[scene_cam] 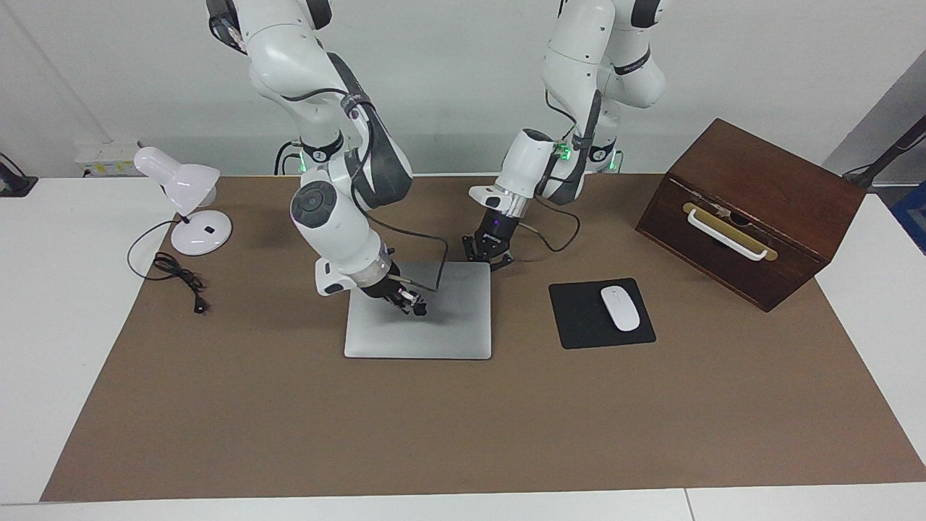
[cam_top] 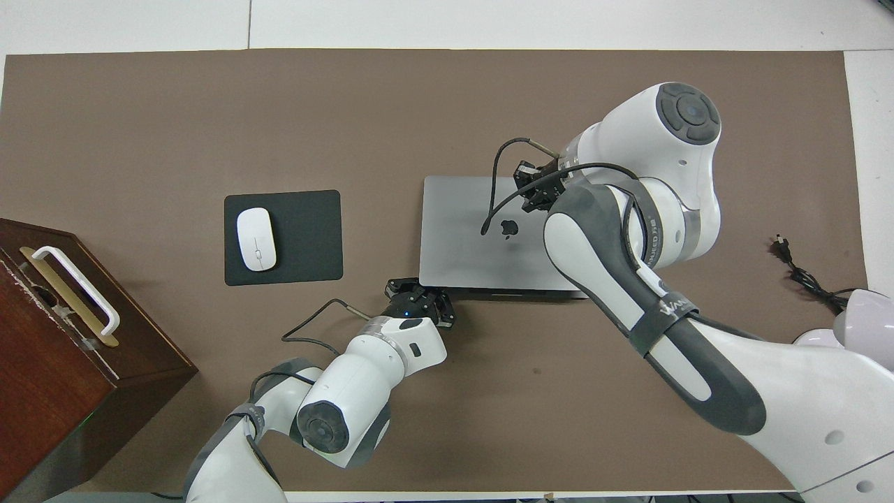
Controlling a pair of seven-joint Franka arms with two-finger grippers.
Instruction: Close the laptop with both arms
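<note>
The silver-grey laptop (scene_cam: pixel 434 333) has its lid partly open; its dark apple logo shows in the overhead view (cam_top: pixel 508 228). My right gripper (scene_cam: pixel 414 304) is down at the lid's surface, in its half toward the right arm's end; it also shows in the overhead view (cam_top: pixel 534 185). I cannot tell whether it touches the lid. My left gripper (scene_cam: pixel 490 255) is open and empty, low over the mat just off the laptop's corner nearest the left arm's base; it shows in the overhead view (cam_top: pixel 420 293) too.
A black mousepad (scene_cam: pixel 579 322) with a white mouse (scene_cam: pixel 620 308) lies beside the laptop toward the left arm's end. A brown wooden box (scene_cam: pixel 752 210) with a white handle stands at that end. A white desk lamp (scene_cam: pixel 189 195) and its cord are at the right arm's end.
</note>
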